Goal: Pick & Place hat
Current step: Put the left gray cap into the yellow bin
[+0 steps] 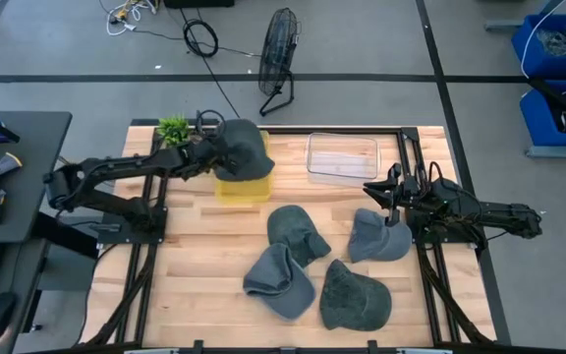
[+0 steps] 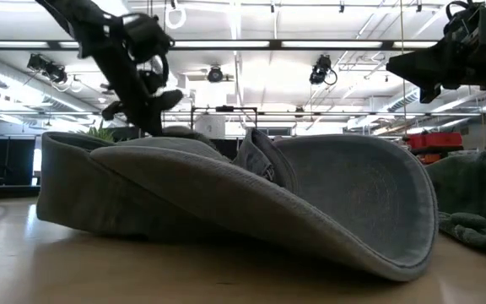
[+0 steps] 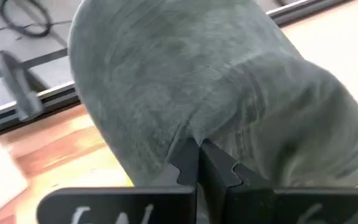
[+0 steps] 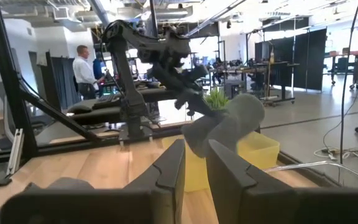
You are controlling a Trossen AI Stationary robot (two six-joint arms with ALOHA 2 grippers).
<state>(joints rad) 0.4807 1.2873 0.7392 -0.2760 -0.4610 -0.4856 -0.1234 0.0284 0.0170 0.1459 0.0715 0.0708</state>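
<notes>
A grey hat (image 1: 242, 149) hangs over the yellow bin (image 1: 244, 187) at the table's far left, with my left gripper (image 1: 212, 154) shut on it; the left wrist view fills with its cloth (image 3: 216, 81). The right wrist view shows the same hat (image 4: 229, 127) in front of the bin (image 4: 260, 152). Several more grey hats lie flat on the table, one near the middle (image 1: 298, 234) and one at the front (image 1: 354, 295). My right gripper (image 1: 386, 194) waits at the right edge, open with nothing between its fingers (image 4: 194, 165). My left gripper pinches a puckered fold of the hat's cloth (image 3: 190, 132) between its two shut fingers (image 3: 219, 171). The fingers slant downward, coming from the table's left. The hat bulges out beyond the fingertips, lifted off the table above the yellow bin.
A clear plastic box (image 1: 342, 157) stands right of the bin. A small green plant (image 1: 173, 128) sits at the far left corner. One hat (image 1: 376, 238) lies just below my right gripper, and another (image 2: 251, 203) fills the low view. People stand in the room beyond.
</notes>
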